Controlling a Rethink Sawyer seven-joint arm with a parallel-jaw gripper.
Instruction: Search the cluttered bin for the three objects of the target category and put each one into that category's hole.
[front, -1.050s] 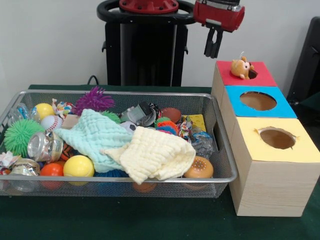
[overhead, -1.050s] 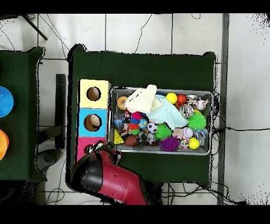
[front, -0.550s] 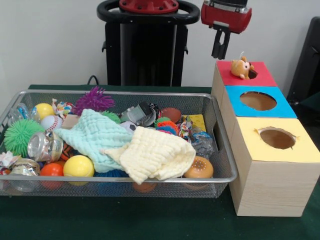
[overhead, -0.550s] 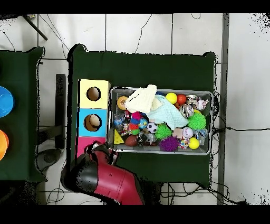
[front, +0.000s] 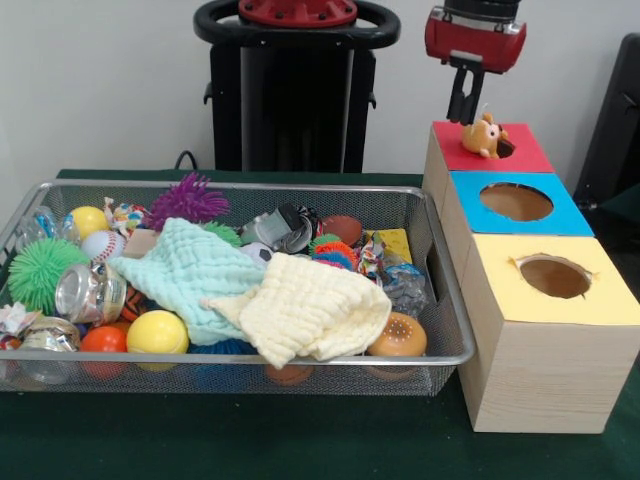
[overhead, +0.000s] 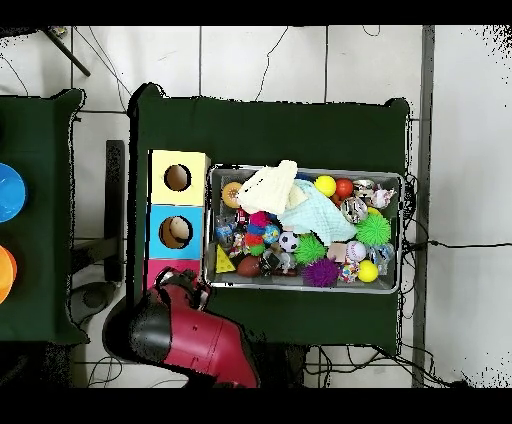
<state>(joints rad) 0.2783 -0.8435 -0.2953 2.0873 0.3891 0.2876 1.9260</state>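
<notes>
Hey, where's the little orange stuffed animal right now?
In the front view, the orange stuffed animal sits on the red box top at the hole's edge, far right, just below the end effector.

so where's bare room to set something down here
Bare green tablecloth runs in front of the wire bin; in the overhead view, another wide strip lies beyond the bin. The bin is packed with toys and two cloths. The box tops each have a hole; a toy sits on the red box.
</notes>
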